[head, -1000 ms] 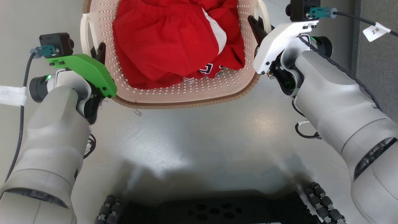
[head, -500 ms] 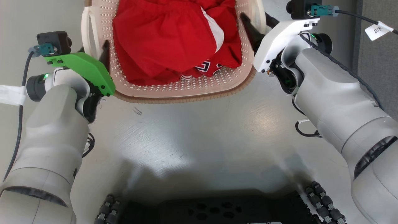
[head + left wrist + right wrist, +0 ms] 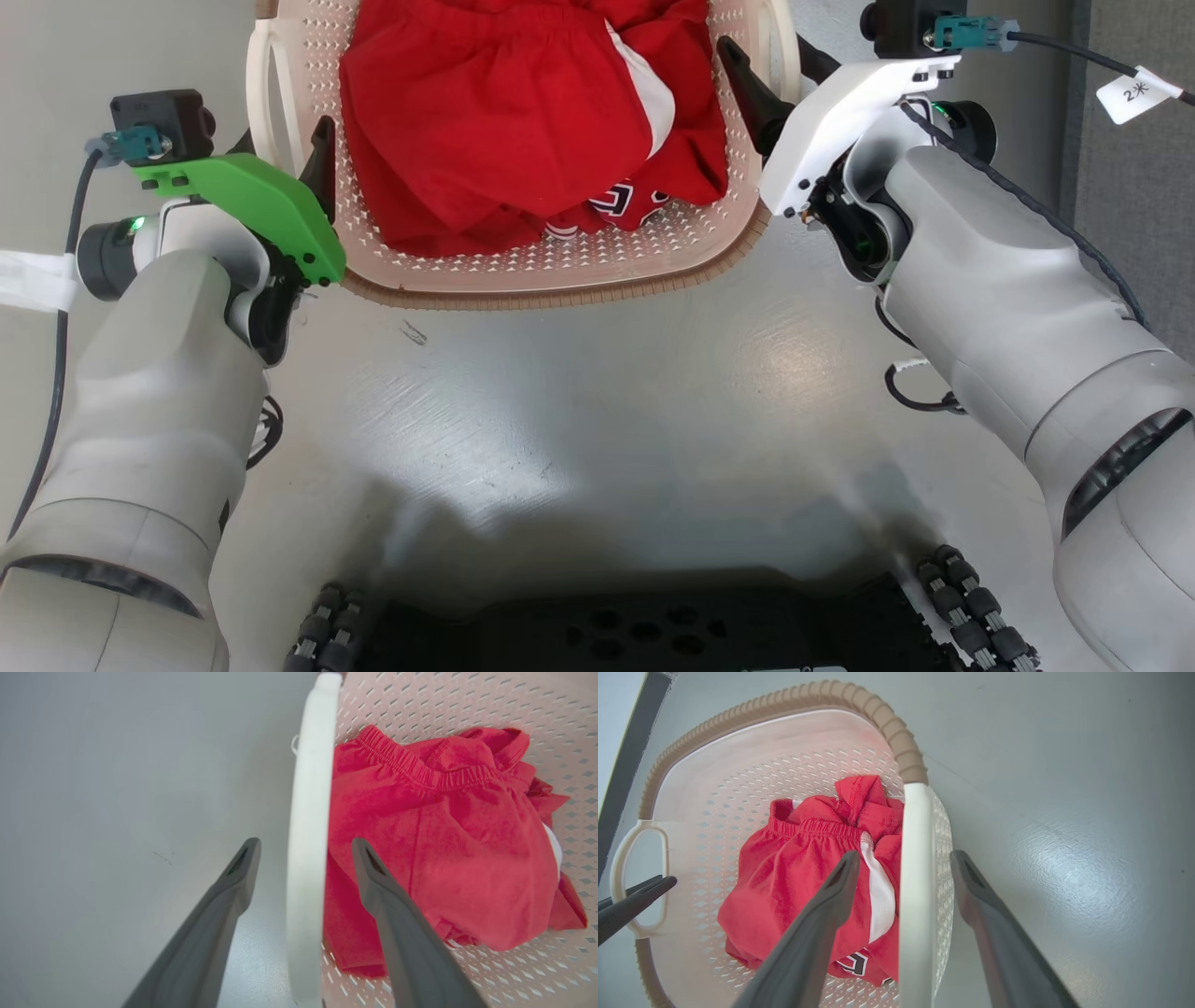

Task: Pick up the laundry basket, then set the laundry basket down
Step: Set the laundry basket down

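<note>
Cream-white perforated plastic laundry basket with brown rim sits on the grey floor; left tool and right tool, both spread open, straddle its white loop handles, gripping nothing any more.
</note>
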Robot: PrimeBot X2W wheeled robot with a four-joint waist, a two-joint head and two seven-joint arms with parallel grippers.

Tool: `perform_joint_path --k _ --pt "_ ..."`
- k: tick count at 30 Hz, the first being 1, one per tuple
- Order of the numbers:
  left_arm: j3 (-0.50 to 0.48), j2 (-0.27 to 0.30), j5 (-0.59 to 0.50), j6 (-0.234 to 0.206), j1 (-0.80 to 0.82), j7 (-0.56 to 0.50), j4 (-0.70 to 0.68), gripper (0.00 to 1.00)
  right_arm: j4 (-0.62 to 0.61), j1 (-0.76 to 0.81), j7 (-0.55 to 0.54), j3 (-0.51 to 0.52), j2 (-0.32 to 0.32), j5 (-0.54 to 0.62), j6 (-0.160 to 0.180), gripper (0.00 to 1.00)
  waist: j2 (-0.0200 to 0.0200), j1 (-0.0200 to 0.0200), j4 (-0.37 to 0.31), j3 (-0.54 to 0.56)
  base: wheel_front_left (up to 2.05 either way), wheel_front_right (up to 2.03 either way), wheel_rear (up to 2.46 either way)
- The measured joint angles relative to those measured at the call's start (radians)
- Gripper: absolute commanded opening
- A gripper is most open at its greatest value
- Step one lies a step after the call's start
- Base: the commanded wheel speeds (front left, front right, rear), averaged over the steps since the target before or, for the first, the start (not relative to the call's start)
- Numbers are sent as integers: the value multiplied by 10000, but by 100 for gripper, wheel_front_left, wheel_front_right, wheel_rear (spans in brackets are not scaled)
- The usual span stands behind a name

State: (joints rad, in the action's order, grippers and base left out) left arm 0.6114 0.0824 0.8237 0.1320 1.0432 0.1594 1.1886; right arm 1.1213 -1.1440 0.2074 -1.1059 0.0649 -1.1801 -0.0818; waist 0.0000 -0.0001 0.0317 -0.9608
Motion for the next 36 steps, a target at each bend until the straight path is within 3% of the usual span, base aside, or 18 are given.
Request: perform_joint_path --k 17,36 --pt "169 347 0 0 -135 445 257 100 -201 185 119 -286 -6 -128 -4 100 0 0 -227 600 0 0 0" --pt "472 401 -13 0 -1286 884 -242 100 -178 1058 311 -416 -29 -313 42 100 0 0 -637 2260 0 0 0"
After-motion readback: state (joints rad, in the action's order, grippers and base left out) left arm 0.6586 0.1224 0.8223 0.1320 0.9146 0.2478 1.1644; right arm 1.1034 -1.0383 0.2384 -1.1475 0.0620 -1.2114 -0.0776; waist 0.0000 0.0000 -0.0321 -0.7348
